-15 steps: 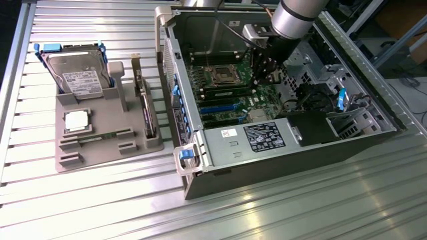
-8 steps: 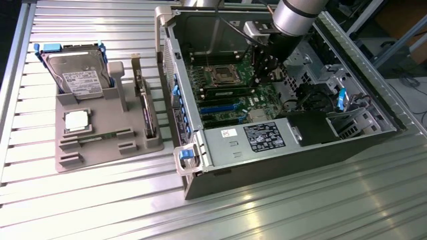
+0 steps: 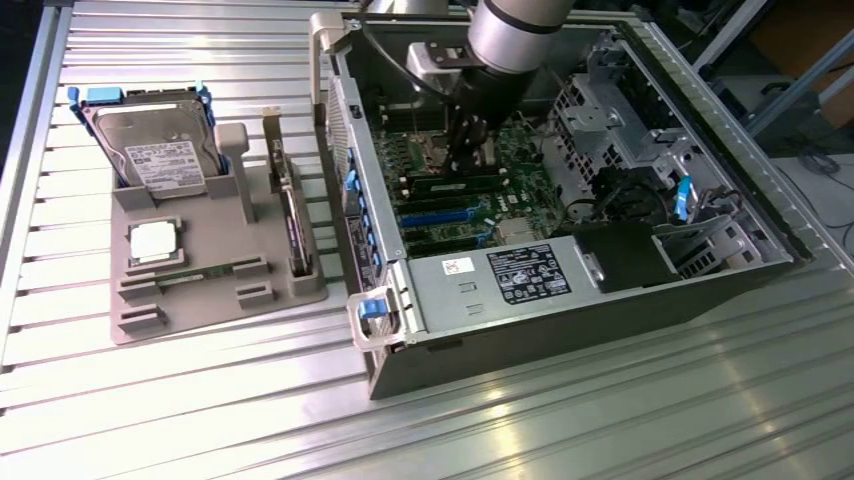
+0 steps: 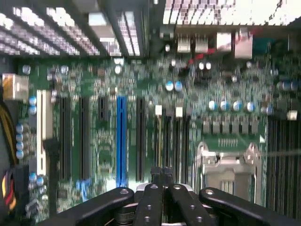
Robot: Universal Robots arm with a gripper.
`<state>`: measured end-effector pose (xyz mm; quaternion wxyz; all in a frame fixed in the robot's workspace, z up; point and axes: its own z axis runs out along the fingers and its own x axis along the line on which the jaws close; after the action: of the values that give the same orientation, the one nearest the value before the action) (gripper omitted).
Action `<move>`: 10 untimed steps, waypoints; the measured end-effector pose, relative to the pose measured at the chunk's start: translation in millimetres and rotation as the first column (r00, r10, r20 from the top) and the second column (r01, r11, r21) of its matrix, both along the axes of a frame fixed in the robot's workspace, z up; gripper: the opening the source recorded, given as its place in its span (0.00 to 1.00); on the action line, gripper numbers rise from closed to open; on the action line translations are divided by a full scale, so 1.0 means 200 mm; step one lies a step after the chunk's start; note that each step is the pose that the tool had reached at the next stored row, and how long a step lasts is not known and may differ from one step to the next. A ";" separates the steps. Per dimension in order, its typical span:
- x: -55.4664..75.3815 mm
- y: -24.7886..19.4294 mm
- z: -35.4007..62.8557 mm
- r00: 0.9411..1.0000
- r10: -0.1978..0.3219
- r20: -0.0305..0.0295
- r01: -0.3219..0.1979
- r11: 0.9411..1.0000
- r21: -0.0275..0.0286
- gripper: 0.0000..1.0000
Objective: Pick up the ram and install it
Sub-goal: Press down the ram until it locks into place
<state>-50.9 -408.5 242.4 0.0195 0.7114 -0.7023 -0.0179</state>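
Open computer case [image 3: 534, 330] is sitting on the table, motherboard [image 3: 534, 190] exposed. The ram [image 3: 447, 184] is lying lengthwise along its slot, directly under the clenched fingers [image 4: 151, 193], touching or pinched, can't tell.

Ribbed metal tabletop [image 3: 561, 420], bright light glare; dark clutter beyond far edge.

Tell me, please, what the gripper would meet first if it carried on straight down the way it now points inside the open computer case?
Most likely the motherboard, around its memory slots beside the processor socket. The shut gripper hangs just above them. Depth is unclear, so I cannot tell whether a slot or bare board comes first.
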 end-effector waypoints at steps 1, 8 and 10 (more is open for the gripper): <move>-0.05 -0.004 -0.001 1.000 0.000 0.000 0.000 1.000 0.000 0.11; -0.14 -0.012 -0.042 1.000 0.000 0.000 0.000 1.000 0.000 0.11; -0.14 -0.012 -0.055 1.000 0.000 0.000 0.000 1.000 0.000 0.11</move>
<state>-78.4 -410.9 231.4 0.0197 0.7114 -0.7023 -0.0179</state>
